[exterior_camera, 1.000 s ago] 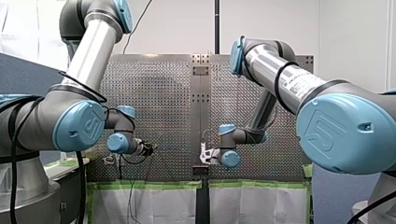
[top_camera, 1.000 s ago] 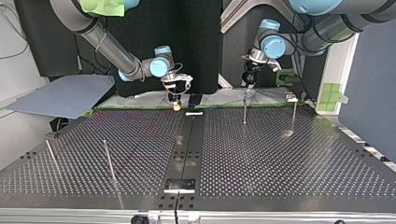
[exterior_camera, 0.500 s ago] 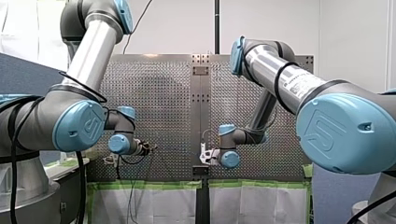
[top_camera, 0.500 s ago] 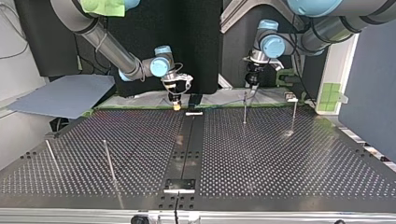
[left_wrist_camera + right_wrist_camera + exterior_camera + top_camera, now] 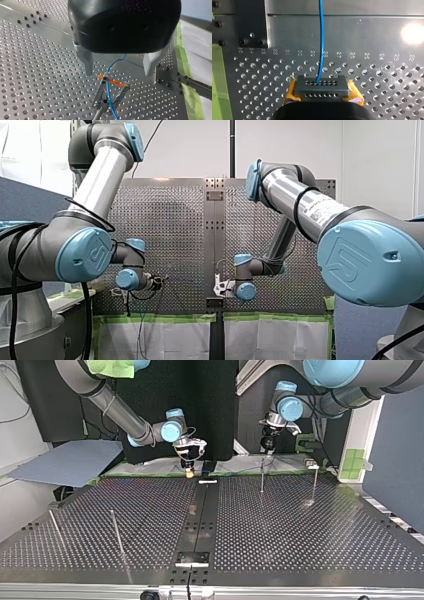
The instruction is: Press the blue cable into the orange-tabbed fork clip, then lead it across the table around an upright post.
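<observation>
Two steps: press the cable into the clip, then lead it round one of the posts. The lines below run left to right, as the front view has them.
Left gripper: its metal fingers are released and wide apart. It hangs over the clip and touches neither the clip nor the cable.
Clip: it stands on the table directly under the left gripper, with its orange tab spanning the tips of the two prongs.
Cable: it runs between the prongs and crosses the tab. I cannot tell whether it passes over or under the tab.
Step one: by my judgement it is done or all but done, since the cable lies in the fork and the fingers have let go.
Right gripper: its yellow pads are clenched on a dark plug, and the cable leaves the plug straight ahead.
Step two: not begun, I judge. The plug is held at the table's far edge in the top view, by the middle seam, and no post shows cable round it.
Left wrist view alone: shows the clip, the tab and the cable lying in the fork.
Right wrist view alone: shows the grasp on the plug.
Top view alone: shows four posts, two on each half, and the stretch of table left to cross. The cable there is too thin to follow.
Front view: both arms are low at the table's near edge, and the clip and cable are too small to make out.
</observation>
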`<action>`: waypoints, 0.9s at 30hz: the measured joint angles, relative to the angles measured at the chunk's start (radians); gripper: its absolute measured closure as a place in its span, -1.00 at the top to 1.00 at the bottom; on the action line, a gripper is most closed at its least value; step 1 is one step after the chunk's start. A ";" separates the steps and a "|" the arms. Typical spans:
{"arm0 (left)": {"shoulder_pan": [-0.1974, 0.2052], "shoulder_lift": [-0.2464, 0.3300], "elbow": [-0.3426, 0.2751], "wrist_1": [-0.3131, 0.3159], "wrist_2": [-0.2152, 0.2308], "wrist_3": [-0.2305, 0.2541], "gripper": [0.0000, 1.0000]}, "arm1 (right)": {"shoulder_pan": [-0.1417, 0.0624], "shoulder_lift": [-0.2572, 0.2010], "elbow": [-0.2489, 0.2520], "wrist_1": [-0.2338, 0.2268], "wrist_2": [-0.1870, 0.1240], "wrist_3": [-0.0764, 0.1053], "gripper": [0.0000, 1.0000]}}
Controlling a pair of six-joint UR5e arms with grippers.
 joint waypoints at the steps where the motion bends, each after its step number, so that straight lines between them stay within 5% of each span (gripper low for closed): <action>1: 0.000 0.000 0.000 0.001 0.000 0.000 0.98 | 0.000 0.000 0.000 0.000 0.000 0.000 -1.00; 21: -0.003 0.000 0.000 0.002 -0.001 0.004 0.98 | -0.002 0.006 -0.001 -0.003 0.000 0.000 -1.00; 27: -0.009 0.001 0.000 0.007 0.034 -0.001 0.98 | -0.003 0.007 -0.001 -0.002 -0.002 -0.001 -1.00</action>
